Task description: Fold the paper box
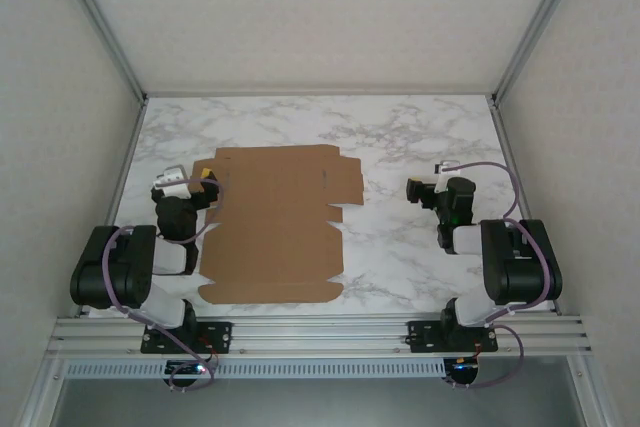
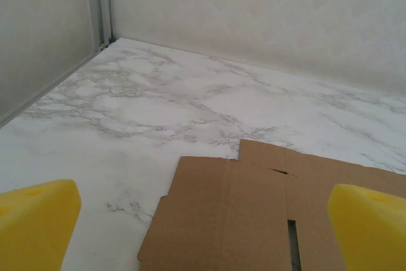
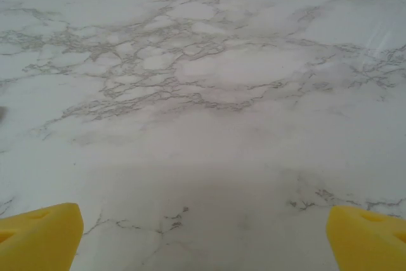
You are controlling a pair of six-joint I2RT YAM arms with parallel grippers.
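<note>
Lying flat on the marble-look tabletop, the paper box is an unfolded brown cardboard die-cut sheet. It sits left of centre, w/ its near edge close to the mounting rail. Flaps & notches run along its right side, and a narrower panel reaches toward the far wall.

L gripper sits at the sheet's far-left edge, jaws spread wide and grasping nothing. From the L wrist cam, the L gripper shows its yellow fingertips in the two bottom corners. Between them lies a corner of the box w/ a slot cut & a small tab, and bare tabletop beyond. Can't tell whether the tips touch the cardboard or hang above it.

R gripper is well apart from the sheet, over bare marble on the right half of the table. It's also released: jaws wide, nothing between. From the R wrist cam, the R gripper has yellow fingertips at both bottom corners over plain veined tabletop.

White panels in an aluminium frame enclose the table on 3 sides.
</note>
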